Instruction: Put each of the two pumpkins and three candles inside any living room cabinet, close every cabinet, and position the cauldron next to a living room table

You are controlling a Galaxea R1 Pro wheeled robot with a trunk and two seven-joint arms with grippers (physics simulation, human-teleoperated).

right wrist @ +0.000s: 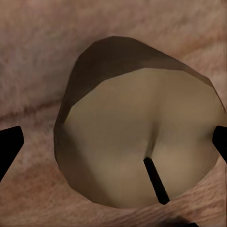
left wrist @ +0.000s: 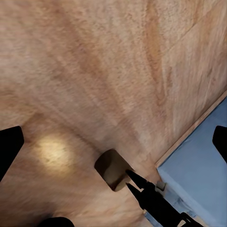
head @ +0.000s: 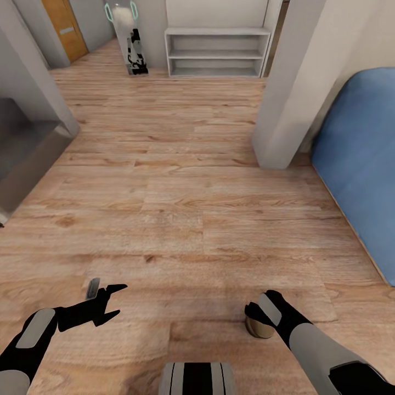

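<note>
The right gripper (head: 258, 310) is mostly hidden behind its own wrist in the head view, so whether its jaws grip cannot be told; a candle (head: 259, 326) sits just under it on the wood floor (head: 181, 181), and the right wrist view shows the candle (right wrist: 142, 151) with its black wick between the fingertips at the frame edges. No writing is readable. The left gripper (head: 113, 300) hangs spread and empty above the floor. A blue mat (head: 359, 170) is cut off at right.

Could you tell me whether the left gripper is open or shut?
Open: the left gripper shows its two fingers spread apart over the wooden floor, with nothing between them.
</note>
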